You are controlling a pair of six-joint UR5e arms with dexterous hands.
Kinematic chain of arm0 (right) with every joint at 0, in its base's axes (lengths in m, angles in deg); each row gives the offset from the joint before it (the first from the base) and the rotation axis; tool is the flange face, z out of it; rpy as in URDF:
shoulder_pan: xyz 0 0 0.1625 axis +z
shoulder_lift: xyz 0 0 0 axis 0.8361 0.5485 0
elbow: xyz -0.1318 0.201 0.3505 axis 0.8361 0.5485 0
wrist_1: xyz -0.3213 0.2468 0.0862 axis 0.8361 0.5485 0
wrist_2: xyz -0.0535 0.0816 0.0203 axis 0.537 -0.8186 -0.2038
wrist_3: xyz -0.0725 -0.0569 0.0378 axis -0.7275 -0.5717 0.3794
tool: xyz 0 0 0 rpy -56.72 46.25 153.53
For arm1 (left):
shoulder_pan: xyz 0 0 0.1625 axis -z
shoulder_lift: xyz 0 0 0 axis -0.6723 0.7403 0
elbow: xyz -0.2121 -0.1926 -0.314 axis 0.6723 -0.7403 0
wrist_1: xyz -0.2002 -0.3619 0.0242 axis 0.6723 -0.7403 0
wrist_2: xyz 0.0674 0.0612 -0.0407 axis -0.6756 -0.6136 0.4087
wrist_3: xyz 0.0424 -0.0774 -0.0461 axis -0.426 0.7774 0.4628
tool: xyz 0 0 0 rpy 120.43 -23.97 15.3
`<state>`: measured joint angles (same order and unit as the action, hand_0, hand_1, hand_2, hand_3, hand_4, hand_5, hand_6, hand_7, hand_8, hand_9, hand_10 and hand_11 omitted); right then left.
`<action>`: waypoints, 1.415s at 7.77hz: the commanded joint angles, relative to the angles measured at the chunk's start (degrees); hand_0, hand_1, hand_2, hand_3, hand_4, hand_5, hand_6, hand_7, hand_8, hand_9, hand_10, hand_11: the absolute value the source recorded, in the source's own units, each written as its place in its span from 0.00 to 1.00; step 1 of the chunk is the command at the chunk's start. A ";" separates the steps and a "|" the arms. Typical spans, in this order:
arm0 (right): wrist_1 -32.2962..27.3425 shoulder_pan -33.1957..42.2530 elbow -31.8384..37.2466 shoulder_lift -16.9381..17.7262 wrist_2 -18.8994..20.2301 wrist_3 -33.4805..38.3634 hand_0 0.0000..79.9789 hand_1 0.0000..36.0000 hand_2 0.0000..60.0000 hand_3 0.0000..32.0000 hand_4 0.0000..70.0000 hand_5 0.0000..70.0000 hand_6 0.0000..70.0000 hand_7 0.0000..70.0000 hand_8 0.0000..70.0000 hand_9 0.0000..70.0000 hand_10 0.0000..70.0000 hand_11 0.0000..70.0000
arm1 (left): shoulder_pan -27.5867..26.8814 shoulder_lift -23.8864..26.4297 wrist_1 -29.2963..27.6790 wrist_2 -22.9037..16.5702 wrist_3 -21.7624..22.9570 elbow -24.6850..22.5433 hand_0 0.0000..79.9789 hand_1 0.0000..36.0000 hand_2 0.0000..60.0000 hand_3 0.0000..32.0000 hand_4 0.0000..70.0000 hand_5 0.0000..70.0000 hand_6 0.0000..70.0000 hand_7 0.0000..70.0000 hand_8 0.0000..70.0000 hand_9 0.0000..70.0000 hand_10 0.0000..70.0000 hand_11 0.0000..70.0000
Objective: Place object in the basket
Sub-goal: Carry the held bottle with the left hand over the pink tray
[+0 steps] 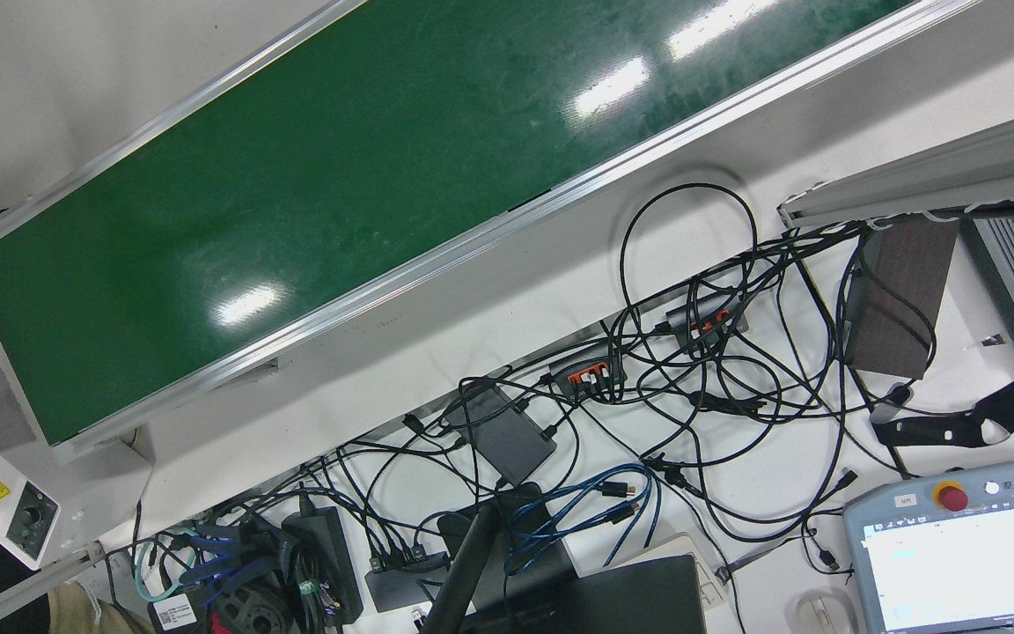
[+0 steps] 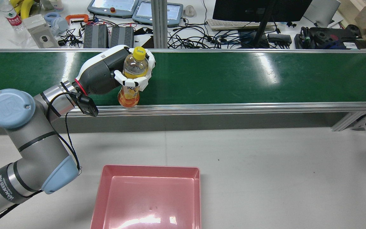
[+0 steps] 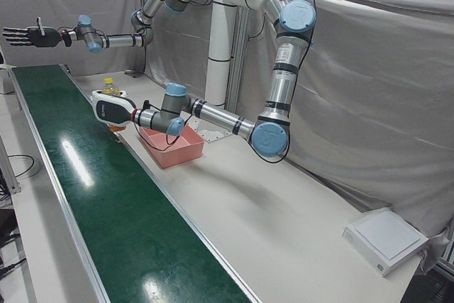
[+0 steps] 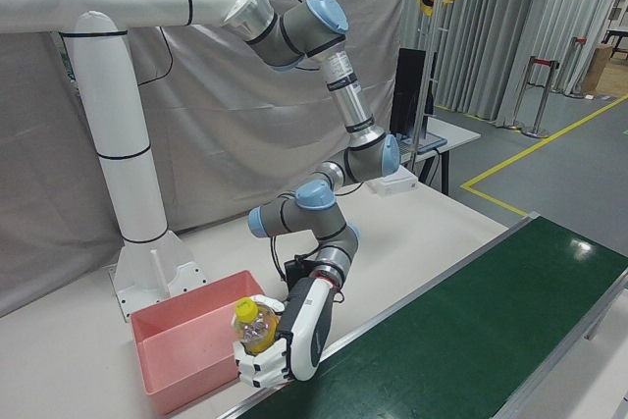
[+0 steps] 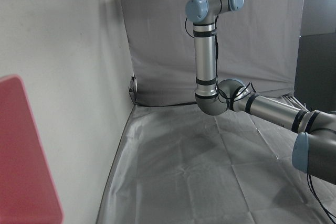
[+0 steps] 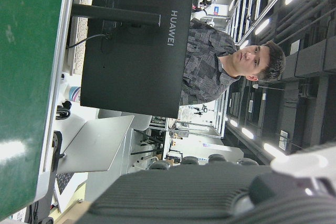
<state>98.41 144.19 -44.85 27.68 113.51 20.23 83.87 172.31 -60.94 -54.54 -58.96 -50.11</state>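
Left hand grips drink bottle at the belt's near edge; basket empty

Green conveyor belt (image 2: pixel 233 76) – pink basket (image 2: pixel 98 194) sits close by on the table, so the carry is short. Left hand (image 2: pixel 119 70) wraps only the upper part of the yellow-capped bottle (image 2: pixel 129 95), which could swing, slip or clip the belt's rail. Right hand (image 3: pixel 25 35) is spread and empty, far off.

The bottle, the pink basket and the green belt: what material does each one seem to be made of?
The bottle looks like clear thin plastic: orange liquid shows through it, under a glossy yellow cap. The pink basket seems to be moulded hard plastic, smooth, with soft light reflections on its floor. The green belt is probably rubber or PVC, semi-glossy, with streaked lamp glare and fine scuffs.
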 commanded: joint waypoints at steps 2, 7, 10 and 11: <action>0.00 0.00 0.00 0.00 0.09 0.00 0.00 0.00 0.00 0.00 0.00 0.00 0.00 0.00 0.00 0.00 0.00 0.00 | -8.13 -4.34 3.65 0.03 -3.28 -9.54 0.71 0.79 1.00 0.00 0.58 1.00 0.61 1.00 0.87 1.00 1.00 1.00; 0.00 0.00 0.00 0.00 0.00 0.00 0.00 0.00 0.00 0.00 0.00 0.00 0.00 0.00 0.00 0.00 0.00 0.00 | -16.91 -10.51 3.30 0.47 -8.64 -14.47 0.71 0.74 0.98 0.00 0.54 0.95 0.55 1.00 0.82 1.00 0.95 1.00; 0.00 0.00 0.00 0.00 0.00 0.00 0.00 0.00 0.00 0.00 0.00 0.00 0.00 0.00 0.00 0.00 0.00 0.00 | -18.33 -11.04 1.38 0.38 -8.65 -14.92 0.66 0.30 0.00 0.00 0.19 0.32 0.13 0.37 0.25 0.38 0.45 0.66; 0.00 0.00 0.00 0.00 0.00 0.00 0.00 0.00 0.00 0.00 0.00 0.00 0.00 0.00 0.00 0.00 0.00 0.00 | -18.95 -11.22 0.85 0.38 -8.65 -14.92 0.66 0.28 0.00 0.00 0.13 0.26 0.10 0.22 0.18 0.26 0.33 0.50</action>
<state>98.41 144.19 -44.85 27.68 113.51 20.23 65.99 161.48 -58.83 -54.11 -67.59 -64.94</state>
